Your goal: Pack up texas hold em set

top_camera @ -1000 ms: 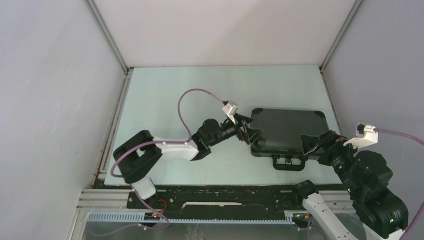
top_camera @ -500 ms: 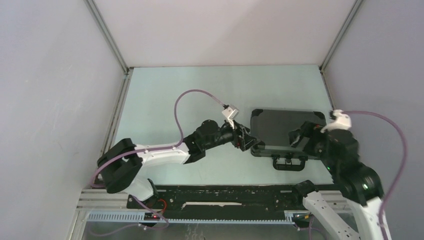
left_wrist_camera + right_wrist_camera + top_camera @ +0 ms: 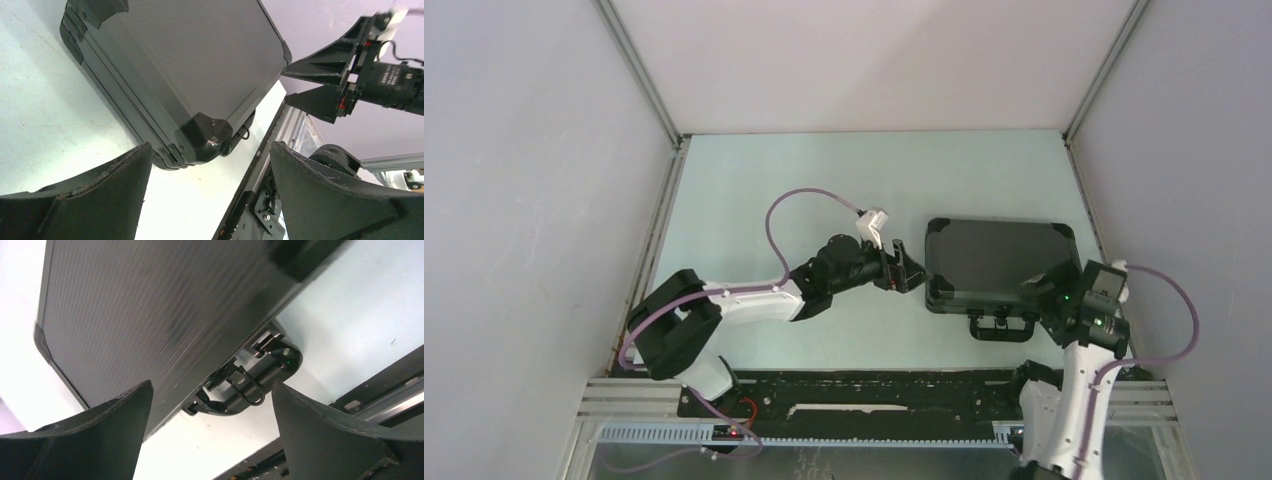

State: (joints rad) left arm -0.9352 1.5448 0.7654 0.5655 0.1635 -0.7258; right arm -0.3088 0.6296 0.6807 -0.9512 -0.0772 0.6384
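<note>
The black hard case (image 3: 994, 258) lies flat and closed on the table, its handle (image 3: 1002, 326) on the near side. Chips, cards and buttons are hidden. My left gripper (image 3: 911, 272) is open and empty, just off the case's left edge near its front left corner (image 3: 205, 136). My right gripper (image 3: 1042, 288) is open and empty, over the case's front right part. In the right wrist view the lid (image 3: 150, 315) and the handle (image 3: 257, 382) show between the spread fingers (image 3: 100, 425). The left wrist view also shows the right gripper (image 3: 320, 82) open beyond the case (image 3: 190, 60).
The pale green table (image 3: 824, 190) is walled by white panels at the back and both sides. A black rail (image 3: 874, 385) runs along the near edge, close in front of the case handle.
The right arm has swung back and lowered its wrist toward the case's front right corner. The left gripper has drawn slightly left, away from the case's edge. The case has stayed put.
</note>
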